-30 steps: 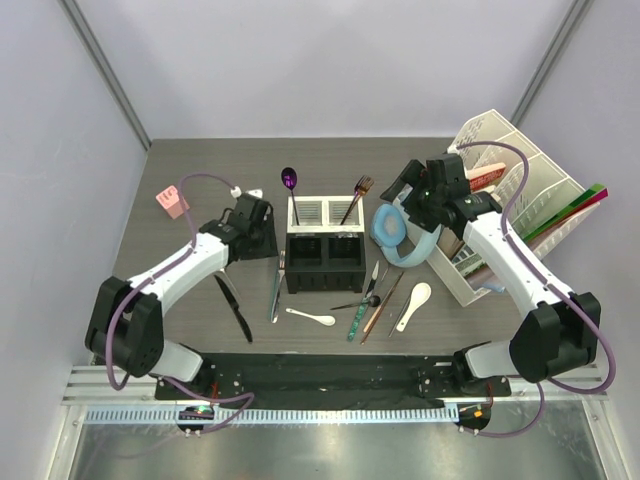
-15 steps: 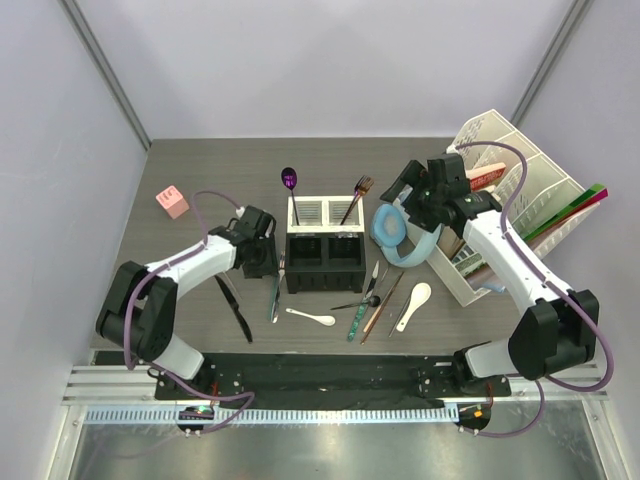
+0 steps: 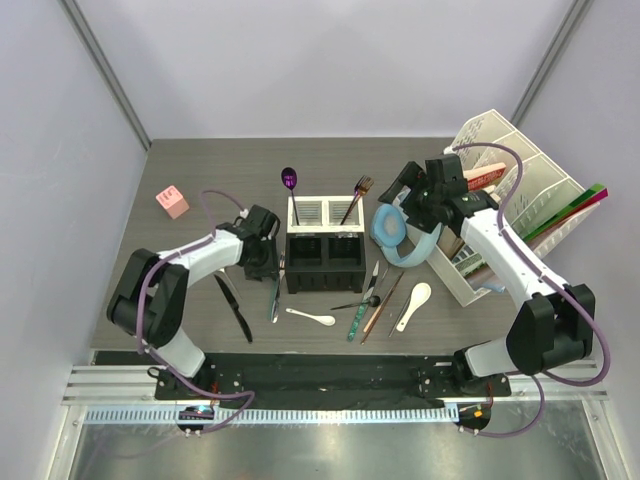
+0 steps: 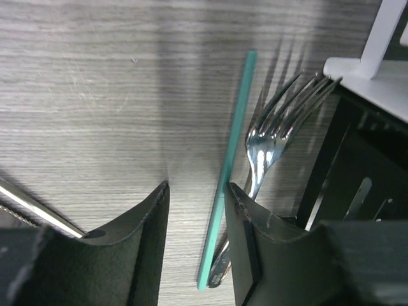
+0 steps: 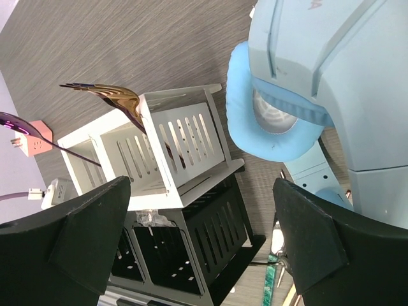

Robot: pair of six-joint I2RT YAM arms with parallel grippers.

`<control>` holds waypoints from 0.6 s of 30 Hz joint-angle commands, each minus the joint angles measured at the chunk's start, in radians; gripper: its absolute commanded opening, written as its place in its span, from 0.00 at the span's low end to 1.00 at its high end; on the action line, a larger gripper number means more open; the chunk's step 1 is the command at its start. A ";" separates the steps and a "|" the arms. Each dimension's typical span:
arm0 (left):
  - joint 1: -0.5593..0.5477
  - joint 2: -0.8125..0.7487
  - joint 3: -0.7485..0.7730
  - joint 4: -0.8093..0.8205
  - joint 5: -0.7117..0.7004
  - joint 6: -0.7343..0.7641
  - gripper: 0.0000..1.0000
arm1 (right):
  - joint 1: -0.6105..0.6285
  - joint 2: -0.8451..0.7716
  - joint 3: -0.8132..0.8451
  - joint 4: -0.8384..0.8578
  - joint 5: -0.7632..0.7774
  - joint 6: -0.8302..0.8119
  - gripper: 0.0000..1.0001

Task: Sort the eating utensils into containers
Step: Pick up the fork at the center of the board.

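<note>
Straddling a teal stick (image 4: 236, 127) with our left gripper (image 4: 197, 188), jaws apart.
We are seeing it lying just inside the finger nearer the black caddy (image 4: 357, 159), with a silver fork (image 4: 271, 137) crowding that finger's outer side; our right gripper (image 5: 203, 185) is hanging wide apart above blue headphones, beside the caddy.

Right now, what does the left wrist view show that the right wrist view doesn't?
Left wrist only: a teal stick and a silver fork lying side by side. Right wrist only: light blue headphones, a copper fork and purple spoon standing in the caddy, a pink block. Both: the caddy and the table.
</note>
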 commanded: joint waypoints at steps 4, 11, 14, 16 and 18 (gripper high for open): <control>0.016 0.076 0.051 -0.068 -0.131 -0.002 0.39 | -0.016 -0.008 0.033 0.042 0.003 -0.001 1.00; 0.073 0.136 0.096 -0.126 -0.171 -0.001 0.37 | -0.016 0.023 0.053 0.055 -0.010 0.007 1.00; 0.099 0.079 0.071 -0.101 -0.146 -0.007 0.37 | -0.018 0.027 0.059 0.058 -0.005 0.010 1.00; 0.101 0.015 0.062 -0.087 -0.108 0.004 0.37 | -0.016 0.032 0.067 0.061 -0.005 0.008 1.00; 0.101 -0.018 0.066 -0.080 -0.079 0.018 0.38 | -0.016 0.033 0.067 0.064 -0.005 0.007 1.00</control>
